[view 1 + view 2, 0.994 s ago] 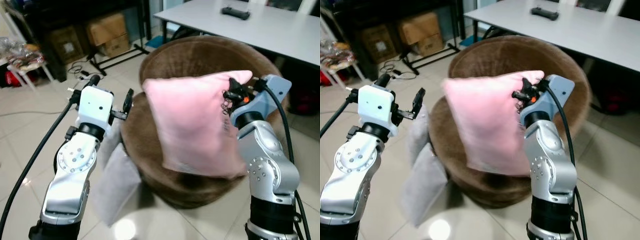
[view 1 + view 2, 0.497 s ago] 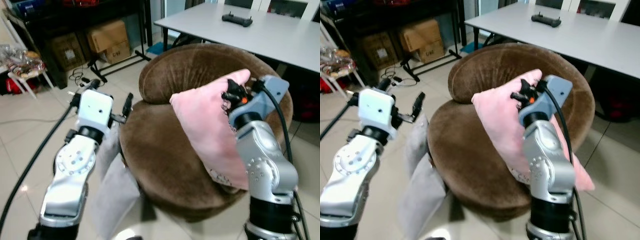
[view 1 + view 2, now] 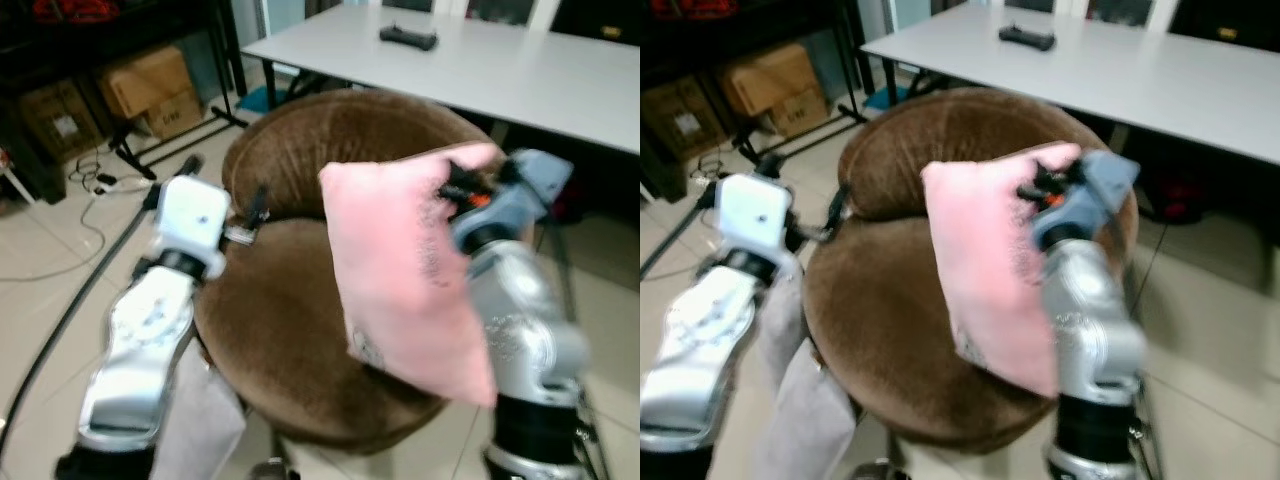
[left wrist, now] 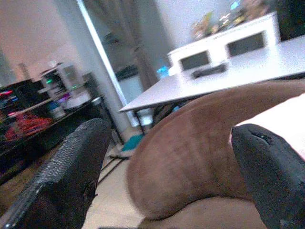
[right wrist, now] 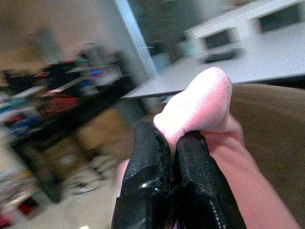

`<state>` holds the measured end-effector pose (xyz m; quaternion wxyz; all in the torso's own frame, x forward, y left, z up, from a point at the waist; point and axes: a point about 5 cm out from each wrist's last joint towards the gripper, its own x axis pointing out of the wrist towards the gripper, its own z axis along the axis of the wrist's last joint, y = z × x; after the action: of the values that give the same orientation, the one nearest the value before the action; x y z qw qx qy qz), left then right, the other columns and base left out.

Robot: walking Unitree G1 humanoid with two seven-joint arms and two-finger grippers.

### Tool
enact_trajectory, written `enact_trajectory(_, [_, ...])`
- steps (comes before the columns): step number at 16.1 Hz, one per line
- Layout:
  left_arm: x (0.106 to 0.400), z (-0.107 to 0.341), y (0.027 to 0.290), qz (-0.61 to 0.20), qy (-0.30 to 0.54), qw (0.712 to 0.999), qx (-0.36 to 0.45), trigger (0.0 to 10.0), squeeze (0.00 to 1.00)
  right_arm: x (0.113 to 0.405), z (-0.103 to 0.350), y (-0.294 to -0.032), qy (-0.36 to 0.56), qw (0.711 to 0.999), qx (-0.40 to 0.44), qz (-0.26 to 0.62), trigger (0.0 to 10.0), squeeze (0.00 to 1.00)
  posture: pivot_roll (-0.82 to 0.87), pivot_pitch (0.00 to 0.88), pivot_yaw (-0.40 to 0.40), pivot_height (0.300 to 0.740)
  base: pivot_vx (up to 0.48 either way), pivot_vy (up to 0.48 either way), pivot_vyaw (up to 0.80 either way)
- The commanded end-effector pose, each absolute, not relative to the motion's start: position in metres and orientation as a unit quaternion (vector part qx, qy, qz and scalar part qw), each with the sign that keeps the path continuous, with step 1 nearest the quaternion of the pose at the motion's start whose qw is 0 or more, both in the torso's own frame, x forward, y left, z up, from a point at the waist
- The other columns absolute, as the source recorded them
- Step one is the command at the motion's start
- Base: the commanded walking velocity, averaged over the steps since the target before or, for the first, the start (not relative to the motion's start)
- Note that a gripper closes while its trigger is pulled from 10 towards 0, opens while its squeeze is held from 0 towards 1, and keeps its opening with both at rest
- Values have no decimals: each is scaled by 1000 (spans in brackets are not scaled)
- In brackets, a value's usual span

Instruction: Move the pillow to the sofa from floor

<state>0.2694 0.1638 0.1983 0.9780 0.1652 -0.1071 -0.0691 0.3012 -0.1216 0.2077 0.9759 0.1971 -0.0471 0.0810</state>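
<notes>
Carry step: right gripper [image 5: 171,143] pinches the pink square fabric pillow's [image 3: 405,265] corner above the round brown plush sofa's [image 3: 270,330] seat; left gripper [image 4: 162,157] spread, empty. Next I'd lower and release.

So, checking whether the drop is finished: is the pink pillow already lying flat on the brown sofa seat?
No, the pink pillow hangs above the brown sofa seat, its corner pinched in the right hand.

remote [image 3: 407,38] on white table [image 3: 520,75]
</notes>
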Motion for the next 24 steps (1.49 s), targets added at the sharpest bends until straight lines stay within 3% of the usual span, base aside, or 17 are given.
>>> enact_trajectory(1, [269,201,161,-72,-114,977,164,10000,0,299,229,-125,-103,970,200,97,10000,0,64,0,52,740,296,0,0])
enact_trajectory(7, [268,203,164,-67,-116,977,164,10000,0,300,242,-115,-124,966,177,139,10000,0,69,0,48,740,296,0,533])
enact_trajectory(14, [268,202,163,-80,-110,976,168,10000,0,309,258,-94,-117,962,172,177,10000,0,67,0,56,740,167,0,0])
enact_trajectory(17, [267,199,163,-89,-103,975,174,10000,0,322,255,-77,-66,968,169,172,10000,0,67,0,56,740,0,0,0])
enact_trajectory(21, [266,196,164,-99,-94,973,188,10000,0,338,231,-34,50,965,163,202,10000,0,79,0,49,740,0,0,0])
enact_trajectory(24, [265,193,165,-104,-86,971,195,10000,0,356,216,-15,125,967,172,144,10000,0,93,0,44,740,0,0,0])
